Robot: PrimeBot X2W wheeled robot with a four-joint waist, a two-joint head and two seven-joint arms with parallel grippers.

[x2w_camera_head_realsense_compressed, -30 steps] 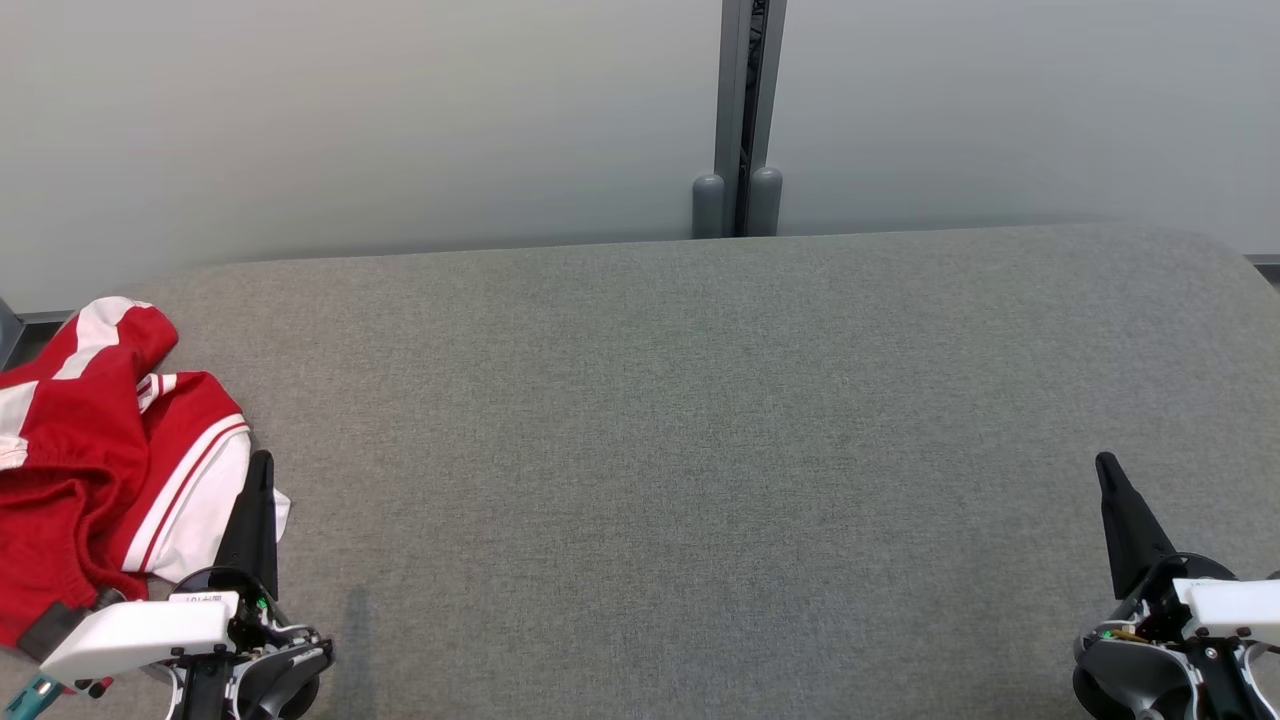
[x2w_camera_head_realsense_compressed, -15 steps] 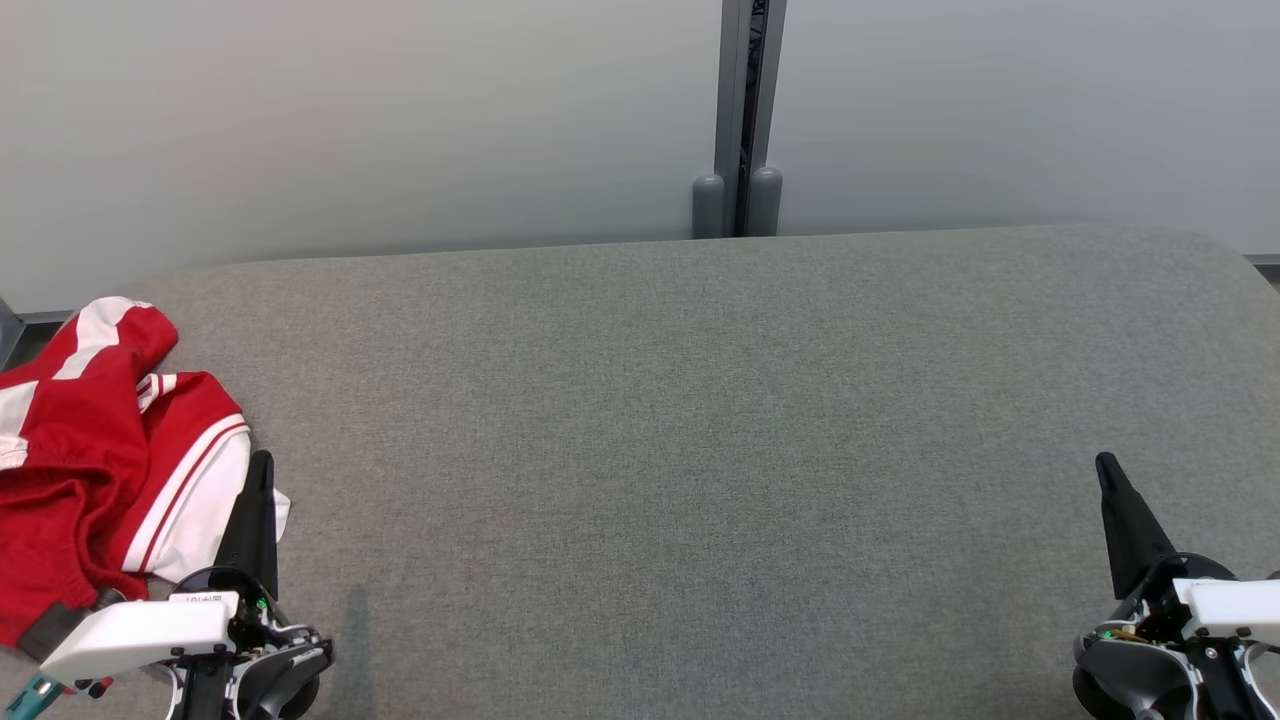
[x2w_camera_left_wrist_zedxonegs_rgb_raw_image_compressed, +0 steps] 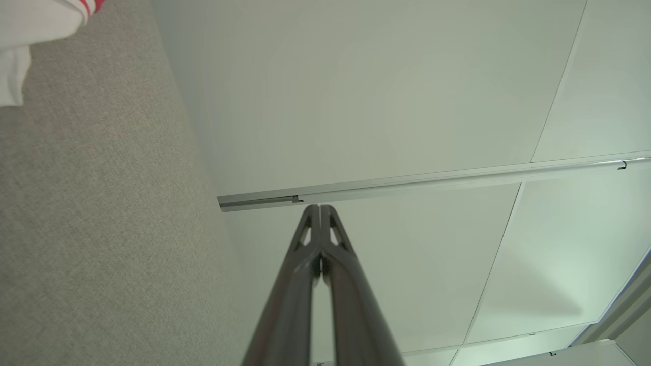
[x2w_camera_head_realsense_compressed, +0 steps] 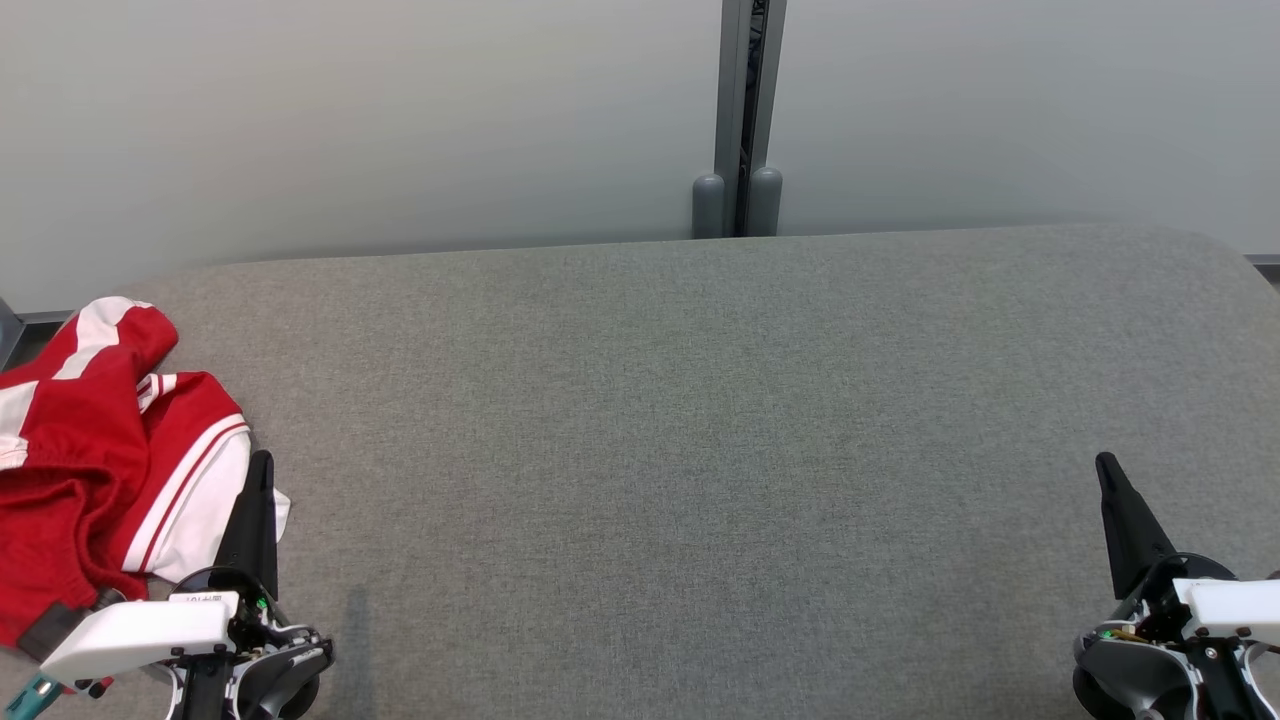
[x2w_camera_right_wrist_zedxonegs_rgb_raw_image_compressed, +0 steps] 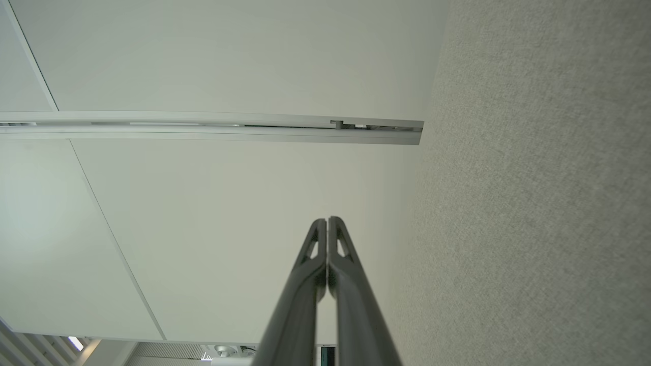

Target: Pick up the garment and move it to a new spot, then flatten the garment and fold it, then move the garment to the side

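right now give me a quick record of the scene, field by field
surface: grey fabric-covered table
garment: crumpled red and white cloth garment, at table's left edge, unfolded
left pincer: shut, empty, beside garment's white hem
right pincer: shut, empty, over table's right side
task stage: garment not yet picked up

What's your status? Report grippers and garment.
Left gripper: jaws shut, empty, beside garment. Right gripper: jaws shut, empty. Garment crumpled, left end of table. Nothing in the way.
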